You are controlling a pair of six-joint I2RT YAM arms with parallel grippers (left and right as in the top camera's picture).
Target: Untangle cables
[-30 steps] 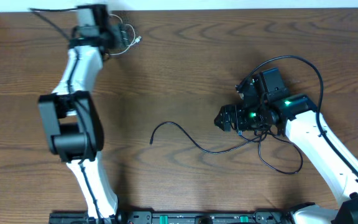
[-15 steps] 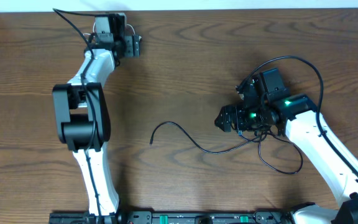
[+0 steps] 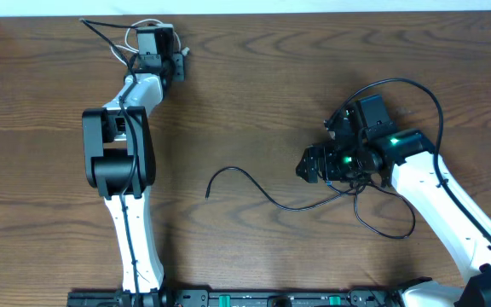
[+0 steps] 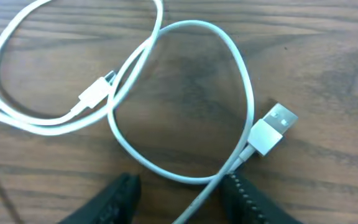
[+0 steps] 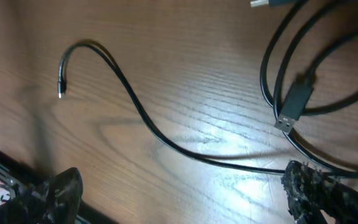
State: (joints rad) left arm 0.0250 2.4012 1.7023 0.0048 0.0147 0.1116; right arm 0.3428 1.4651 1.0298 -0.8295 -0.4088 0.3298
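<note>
The white cable (image 4: 241,93) lies in loose loops on the wood, its USB plug (image 4: 272,127) to the right and its small plug (image 4: 95,94) to the left. In the overhead view it (image 3: 133,34) sits near the table's back edge, left of centre. My left gripper (image 4: 182,205) is open just above it, with one strand running between the fingers; it also shows overhead (image 3: 176,65). My right gripper (image 5: 182,196) is open over a long black cable (image 5: 135,106), also seen overhead (image 3: 254,186). A second black cable (image 5: 272,81) loops at the right with its plug (image 5: 293,102).
The table's back edge (image 3: 314,13) runs just behind the white cable. The second black cable's loops (image 3: 399,228) lie around and under my right arm (image 3: 433,196). My left arm (image 3: 118,162) stretches up the left side.
My left arm has swung to the right and its wrist has settled over the white cable at the back edge. The right arm and the black cables have not moved.
</note>
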